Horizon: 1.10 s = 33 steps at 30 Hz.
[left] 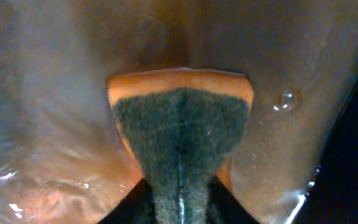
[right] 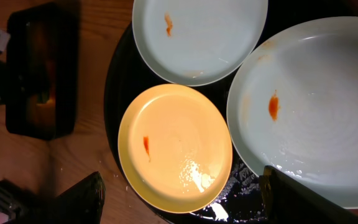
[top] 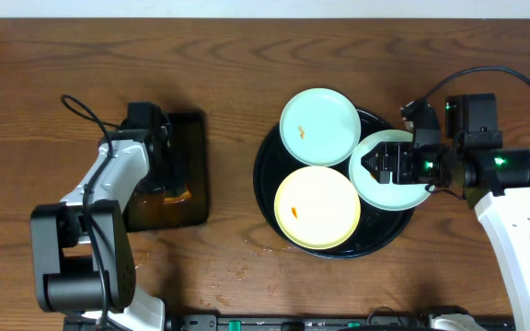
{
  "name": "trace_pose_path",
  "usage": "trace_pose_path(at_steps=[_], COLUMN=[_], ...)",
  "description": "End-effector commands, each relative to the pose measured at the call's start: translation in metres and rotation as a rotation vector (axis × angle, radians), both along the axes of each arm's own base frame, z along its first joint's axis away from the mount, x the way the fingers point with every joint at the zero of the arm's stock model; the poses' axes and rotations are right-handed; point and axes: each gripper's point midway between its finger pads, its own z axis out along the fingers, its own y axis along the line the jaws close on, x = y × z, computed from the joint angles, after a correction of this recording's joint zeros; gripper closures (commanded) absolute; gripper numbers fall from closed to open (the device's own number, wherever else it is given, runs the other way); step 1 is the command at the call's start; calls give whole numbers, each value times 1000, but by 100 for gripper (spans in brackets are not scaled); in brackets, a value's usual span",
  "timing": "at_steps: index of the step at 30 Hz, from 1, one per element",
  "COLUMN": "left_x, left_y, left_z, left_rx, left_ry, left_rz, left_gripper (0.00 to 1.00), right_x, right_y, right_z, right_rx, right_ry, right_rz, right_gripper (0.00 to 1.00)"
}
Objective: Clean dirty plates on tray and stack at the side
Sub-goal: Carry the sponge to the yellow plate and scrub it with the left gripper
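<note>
The large round black tray (top: 263,184) holds three dirty plates. A mint plate (top: 320,124) lies at its back, a yellow plate (top: 316,207) at its front, and a second mint plate (top: 366,179) at its right, overlapping the rim. Each has an orange smear. My right gripper (top: 389,167) is over the right mint plate, open. In the right wrist view its fingers (right: 182,180) show at the bottom, and the right finger hides part of the rim of the right mint plate (right: 316,106). My left gripper (left: 180,208) is shut on the sponge (left: 182,124).
The small rectangular black tray (top: 191,138) at the left holds brownish liquid; my left gripper (top: 159,175) dips the sponge (top: 180,194) into it. Orange specks (top: 237,271) lie on the wooden table in front. The back mint plate (right: 197,37) and round tray (right: 114,81) show in the right wrist view.
</note>
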Motion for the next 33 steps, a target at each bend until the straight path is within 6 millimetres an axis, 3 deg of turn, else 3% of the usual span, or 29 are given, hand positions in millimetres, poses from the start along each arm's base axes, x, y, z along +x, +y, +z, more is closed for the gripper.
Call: trace_pose_path(at_steps=[1,5,8,9,10,12,15,19,23,29,33], left_x=[-14,-17,-14,-12,-9,-7,-7,-13,-20,-30,-33], left_y=[-2,-2,-2,-3,-7,-11,-20,-48,-77,-126,-160], left_z=[-18,-13,8,18,37,54,82,113,133,136,136], left_rx=[-8,-8,-9,-13,-31,-39,-48,-122,-199,-258,-285], left_ry=[52,65,62,55,37,14,-42,-127,-168,-160,-171], left_rz=[-15,-15,-15,-15,-21,-29,-56,-102,-118,-195,-252], left_gripper=[91,93,93,93,93,93,93,93,92,93,93], right_x=[2,-1,-8,-12,-19,-25,-39,-55,-56,-58,-54], right_y=[6,8,17,20,21,17,10,7,7,9,12], right_z=[8,5,-4,-9,-24,-40,-69,-101,-124,-158,-179], right_rx=[13,12,2,-7,-35,-76,-134,-160,-172,-185,-187], right_ry=[-22,-13,1,15,64,124,233,333,348,383,385], right_rz=[22,30,77,89,76,32,-44,-49,-26,-11,-4], right_gripper=[22,22,29,32,41,50,53,60,63,64,71])
